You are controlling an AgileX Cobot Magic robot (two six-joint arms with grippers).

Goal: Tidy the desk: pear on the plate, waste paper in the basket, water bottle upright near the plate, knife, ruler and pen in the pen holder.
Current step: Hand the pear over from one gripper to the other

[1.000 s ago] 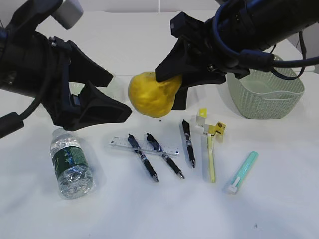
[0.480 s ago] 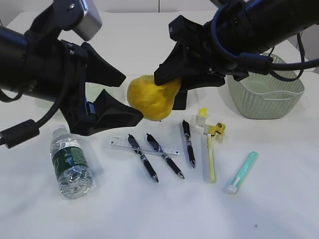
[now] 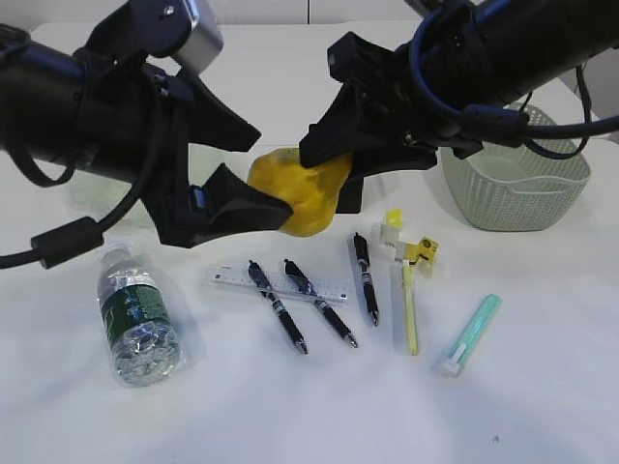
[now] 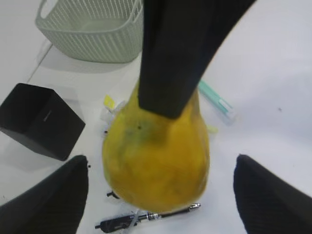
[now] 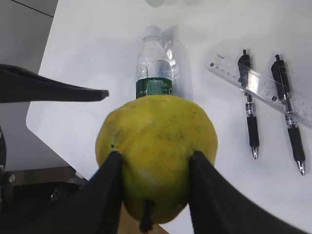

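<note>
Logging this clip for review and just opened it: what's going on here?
The right gripper holds the yellow pear in the air above the desk. The left gripper is open, its fingers either side of the pear, apparently a handover. The water bottle lies on its side, and pens and ruler remain on the table.

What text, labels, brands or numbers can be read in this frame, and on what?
None can be read outright.
Water bottle: dark green label with print, too blurred to read.
Ruler: graduation marks and tiny numerals, too small to read.
Pens: a band near the grip, no legible writing.
Yellow tag beside the pens: dark marks, unreadable.
Pear, basket, black holder: no text visible.
</note>
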